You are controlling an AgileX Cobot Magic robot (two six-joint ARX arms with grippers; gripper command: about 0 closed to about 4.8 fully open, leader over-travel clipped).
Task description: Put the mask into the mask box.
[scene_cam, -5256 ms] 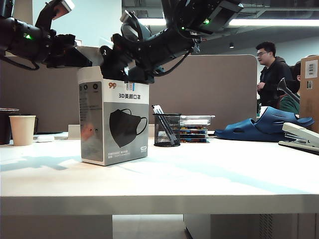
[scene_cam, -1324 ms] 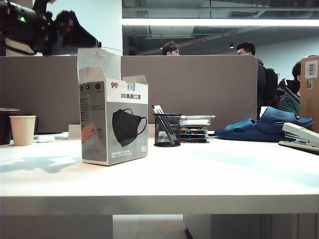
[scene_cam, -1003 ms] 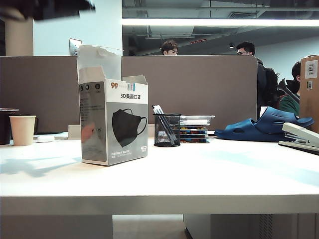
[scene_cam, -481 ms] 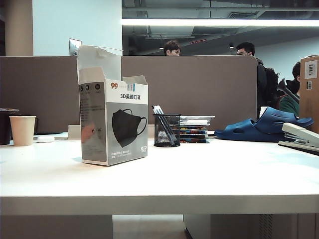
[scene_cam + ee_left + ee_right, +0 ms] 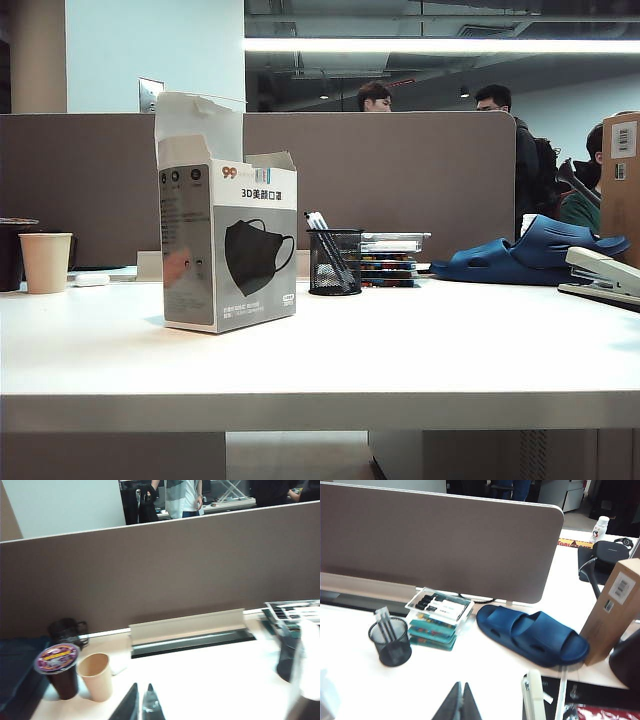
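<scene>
Two arms belong to this rig, yet neither shows over the table [image 5: 400,350] from the side camera; both seem drawn back high, their wrist cameras looking down across it toward the brown partition [image 5: 400,180] along its back edge, which I take as parking clear of the work. The mask box [image 5: 228,245] is the biggest thing on the table, standing upright near the left end and a little back from the front edge, its top flaps lifted so the mouth is open upward, the natural way to leave it for something dropped in from above. I see no mask anywhere: none on the table and none in either claw, so it is either inside the box, where no camera looks, or out of sight; I cannot tell which. The blue clog [image 5: 532,635] lies near the right end beside a brown carton [image 5: 612,607], with the stapler [image 5: 603,275] at the right edge. The mesh pen cup [image 5: 334,260] sits just right of the box, well out of the way. A paper cup [image 5: 95,676] stands by the left edge. The left gripper [image 5: 140,705] has its jaws pinched together on nothing; the right gripper [image 5: 460,702] likewise, closed and empty.
</scene>
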